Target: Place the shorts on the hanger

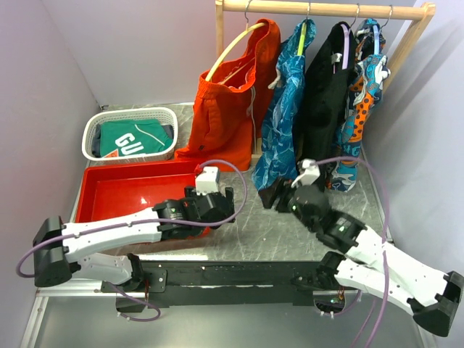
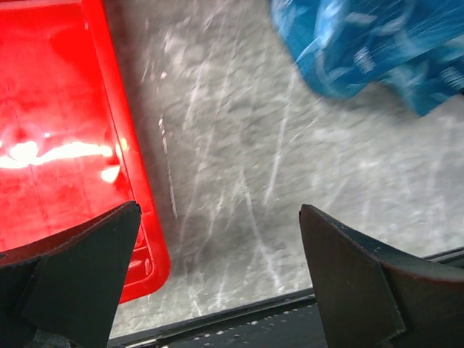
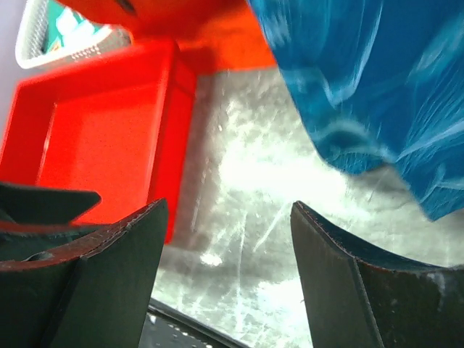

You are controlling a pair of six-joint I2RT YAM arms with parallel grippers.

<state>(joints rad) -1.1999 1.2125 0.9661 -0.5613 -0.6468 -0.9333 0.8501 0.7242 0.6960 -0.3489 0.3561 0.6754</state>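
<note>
Left gripper (image 2: pixel 219 210) and right gripper (image 3: pixel 228 205) both spread wide and empty, low over table (image 1: pixel 290 225), red tray (image 1: pixel 130 192) beside the left, shorts (image 1: pixel 286 109) beyond hanging on hanger (image 1: pixel 301 42) from rack (image 1: pixel 326 7)

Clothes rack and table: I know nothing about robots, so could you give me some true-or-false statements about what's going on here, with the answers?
1. The blue shorts hang from a green hanger on the rack. True.
2. The left end effector is gripping the blue shorts. False: it is open and holds nothing, above the table beside the red tray.
3. The white basket holds a green garment. True.
4. The orange shorts lie in the red tray. False: they hang on the rack from a yellow hanger.
5. The right end effector is open. True.
</note>
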